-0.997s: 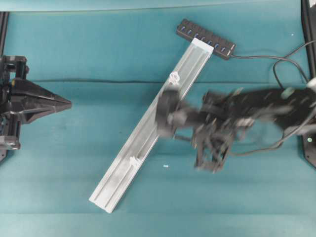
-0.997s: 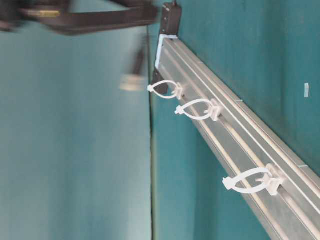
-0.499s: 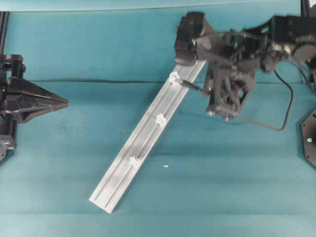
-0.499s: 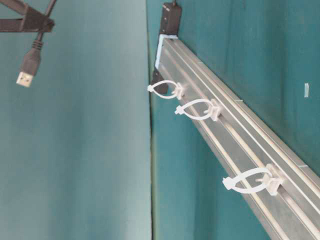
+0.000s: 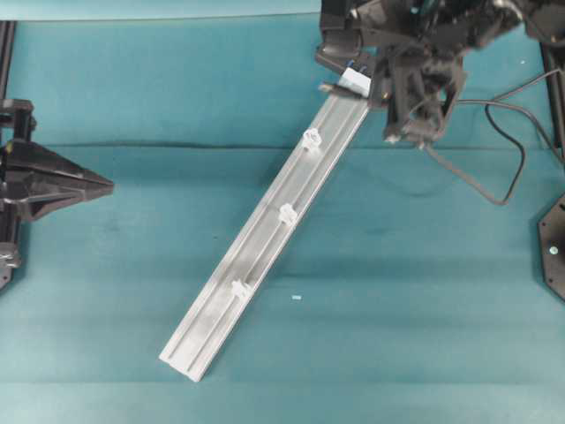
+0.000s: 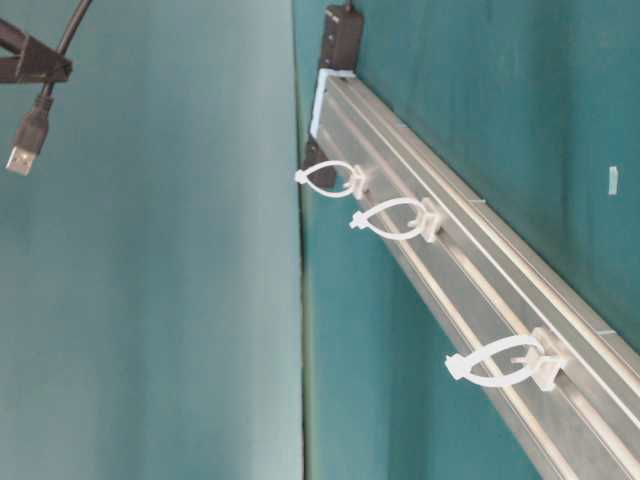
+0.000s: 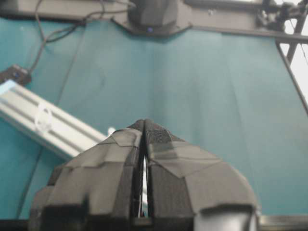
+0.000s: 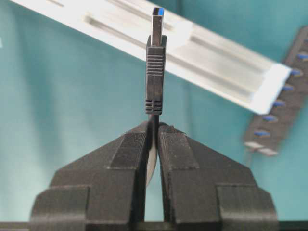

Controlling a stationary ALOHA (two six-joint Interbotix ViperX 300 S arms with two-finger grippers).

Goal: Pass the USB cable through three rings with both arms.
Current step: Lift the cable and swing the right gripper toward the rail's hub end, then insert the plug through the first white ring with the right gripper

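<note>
The USB cable's plug (image 8: 155,72) stands straight up out of my right gripper (image 8: 154,126), which is shut on the cable just below it. In the table-level view the plug (image 6: 20,155) hangs well away from the rail, under the gripper (image 6: 40,68). The three rings (image 5: 311,139) (image 5: 287,213) (image 5: 238,288) stand along the silver rail (image 5: 265,238), all with nothing in them. My right arm (image 5: 415,62) hovers over the rail's far end. My left gripper (image 5: 106,185) is shut with nothing in it, far to the left of the rail.
The black hub (image 6: 340,40) lies at the rail's far end, mostly under the right arm in the overhead view. Slack cable (image 5: 494,177) loops on the teal cloth at the right. A small white scrap (image 5: 296,298) lies beside the rail's near half.
My right arm has swung from beside the rail's middle up to its far end, carrying the plug with it. The left gripper has drawn back slightly to the left.
</note>
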